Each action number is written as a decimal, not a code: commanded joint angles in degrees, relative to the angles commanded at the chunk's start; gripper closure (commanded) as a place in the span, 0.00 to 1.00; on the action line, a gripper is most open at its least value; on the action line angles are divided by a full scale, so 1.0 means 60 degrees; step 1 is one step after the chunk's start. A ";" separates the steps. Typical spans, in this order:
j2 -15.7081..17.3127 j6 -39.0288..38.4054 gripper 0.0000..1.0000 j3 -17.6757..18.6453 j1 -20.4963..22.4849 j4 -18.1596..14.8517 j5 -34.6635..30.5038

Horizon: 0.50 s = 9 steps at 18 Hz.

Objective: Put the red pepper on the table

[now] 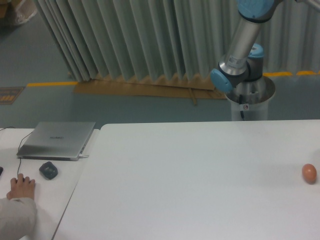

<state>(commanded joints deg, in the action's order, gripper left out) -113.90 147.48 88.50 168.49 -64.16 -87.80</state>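
Standing behind the far edge of the white surface (190,170), the arm (245,45) shows only its lower joints; the claw lies outside the view, its state unknown. The red pepper is not visible. An orange ball (309,173) rests near the right edge; a laptop (56,140), mouse (48,170) and hand (21,187) occupy the adjoining desk (45,200)

Large white matte table (190,190): 1. Small orange egg-shaped ball (309,173): 1. Closed grey laptop (57,140): 1. Dark mouse (48,170): 1. Silver-blue robot arm (241,50): 1.
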 joint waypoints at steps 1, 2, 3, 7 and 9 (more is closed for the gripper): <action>-0.0015 0.0014 0.00 0.0029 -0.0015 0.0000 -0.0015; -0.0073 0.0072 0.00 0.0044 0.0000 0.0015 -0.0015; -0.0088 0.0102 0.00 0.0044 0.0029 0.0015 -0.0015; -0.0147 0.0117 0.00 0.0030 0.0029 0.0015 -0.0029; -0.0147 0.0132 0.00 0.0044 0.0073 0.0015 -0.0029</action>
<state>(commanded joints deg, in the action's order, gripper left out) -114.79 148.27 88.77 168.92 -64.07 -87.98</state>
